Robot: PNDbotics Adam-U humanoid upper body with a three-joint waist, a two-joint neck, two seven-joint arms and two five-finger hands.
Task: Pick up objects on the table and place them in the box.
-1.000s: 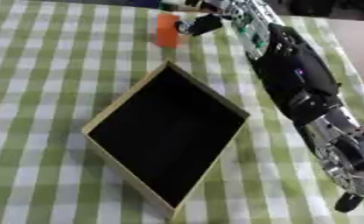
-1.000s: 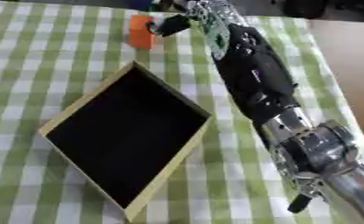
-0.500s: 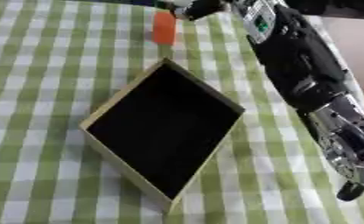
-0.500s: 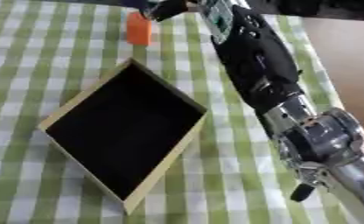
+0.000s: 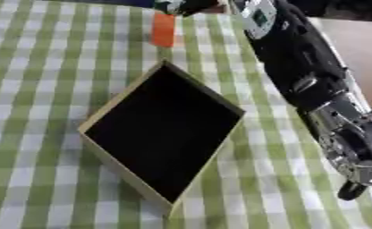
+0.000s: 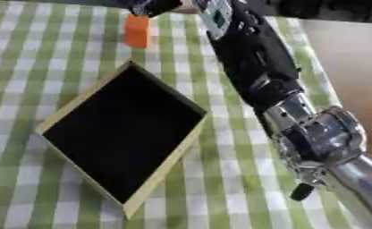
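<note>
One orange block (image 5: 163,29) stands upright at the top of the frame, just beyond the far corner of the one box (image 5: 103,117); the box, tan-rimmed with a dark inside, holds nothing; my right hand (image 5: 177,6) sits at the top edge, above the block's top, its fingers cut off so I cannot tell their spread; since half a second ago it has reached farther over the block on the green checked cloth (image 5: 32,67).

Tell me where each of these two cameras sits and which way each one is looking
Left eye view: in the robot's head, looking down at the checked table; the right arm reaches to the far edge.
Right eye view: beside it, same downward look; the right hand is above the orange object.
Both share the box, the orange object and the arm.
</note>
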